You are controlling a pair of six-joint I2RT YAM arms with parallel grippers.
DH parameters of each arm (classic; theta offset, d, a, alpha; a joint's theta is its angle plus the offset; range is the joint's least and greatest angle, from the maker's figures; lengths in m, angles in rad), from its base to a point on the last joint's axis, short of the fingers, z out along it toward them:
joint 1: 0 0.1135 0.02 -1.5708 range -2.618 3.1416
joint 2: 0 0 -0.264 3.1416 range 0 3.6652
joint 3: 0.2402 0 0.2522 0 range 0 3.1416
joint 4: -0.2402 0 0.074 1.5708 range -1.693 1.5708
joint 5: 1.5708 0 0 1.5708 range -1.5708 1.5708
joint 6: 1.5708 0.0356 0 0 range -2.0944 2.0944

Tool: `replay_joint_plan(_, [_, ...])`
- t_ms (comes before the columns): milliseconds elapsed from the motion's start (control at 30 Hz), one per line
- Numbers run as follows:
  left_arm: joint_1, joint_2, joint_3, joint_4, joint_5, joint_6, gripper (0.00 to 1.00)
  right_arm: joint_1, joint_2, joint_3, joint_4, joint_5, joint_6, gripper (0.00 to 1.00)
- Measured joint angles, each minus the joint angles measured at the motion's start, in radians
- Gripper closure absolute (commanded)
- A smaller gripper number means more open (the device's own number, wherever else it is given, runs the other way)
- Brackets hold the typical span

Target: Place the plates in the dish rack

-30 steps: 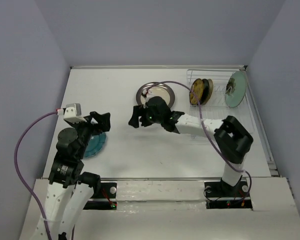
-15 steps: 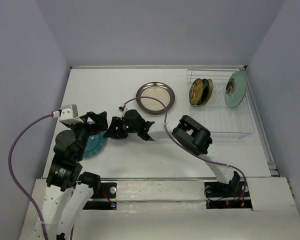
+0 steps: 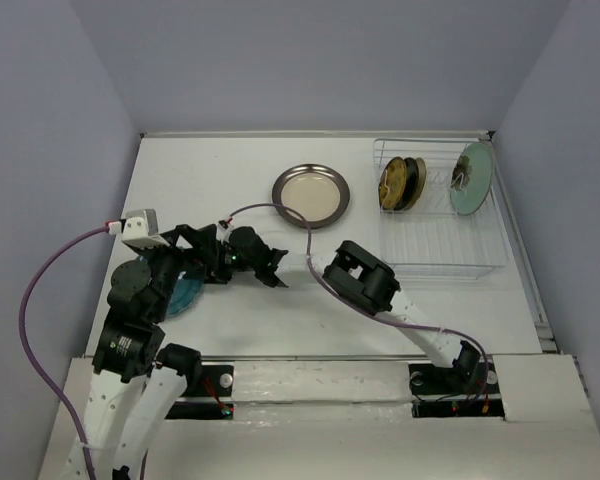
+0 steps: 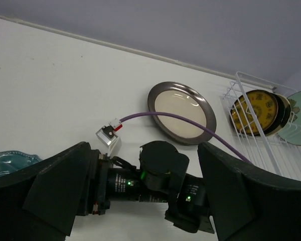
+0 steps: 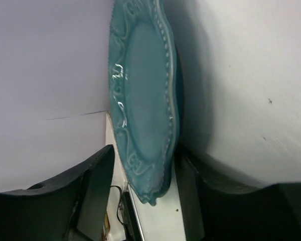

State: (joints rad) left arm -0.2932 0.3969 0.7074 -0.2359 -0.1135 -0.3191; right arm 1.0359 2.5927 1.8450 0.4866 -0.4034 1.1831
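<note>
Plate at the jaws: dark teal scalloped plate (image 5: 143, 100), lying on the white table (image 3: 250, 190), with its beaded rim between the two fingers of the right gripper (image 5: 145, 170).
Right jaws: apart, one finger on each side of that rim and both close against it. Whether they press on the plate cannot be told.
Right arm: stretched across the table so that its jaws meet the plate just beside the left arm.
Left gripper (image 4: 144, 150): jaws spread wide with nothing held. The teal plate shows past the outer side of one finger, low at the edge of its wrist view.
Between the left jaws: the right arm's wrist, beyond the fingertips and apart from them, with a purple cable (image 4: 180, 118) arching over it.
Silver-rimmed cream plate (image 3: 311, 194): flat on the table, beyond both pairs of jaws and well apart from them.
Dish rack (image 3: 450, 245): well apart from both pairs of jaws, at the far right corner of the table.
In the rack: amber patterned plate (image 3: 392, 183) upright, a black plate (image 3: 415, 180) just behind it, and a pale teal flowered plate (image 3: 472, 177) upright a few slots along.
</note>
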Motion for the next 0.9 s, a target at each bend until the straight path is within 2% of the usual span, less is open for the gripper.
replay_joint_plan(67, [0.0,0.0,0.0,0.0,0.002,0.0,0.01,0.008,0.004,0.001,-0.008,0.003,0.005,0.79])
replay_joint_plan(100, [0.0,0.0,0.0,0.0,0.005,0.0,0.01,0.013,0.005,0.0,-0.018,0.007,0.012,0.93])
replay_joint_plan(300, [0.0,-0.002,0.0,0.0,0.012,0.0,0.01,0.024,-0.005,-0.055,0.004,0.042,0.051,0.93])
replay_joint_plan(533, [-0.002,-0.003,0.0,0.0,0.013,0.0,0.01,0.024,-0.217,-0.314,-0.006,0.167,-0.053,0.93])
replay_joint_plan(733, [-0.002,-0.014,0.0,0.0,0.021,0.0,0.01,-0.021,-0.61,-0.618,-0.116,0.344,-0.28,0.93])
replay_joint_plan(900, [-0.003,-0.015,0.0,0.001,0.032,0.0,0.01,-0.227,-1.012,-0.847,-0.162,0.413,-0.399,0.93])
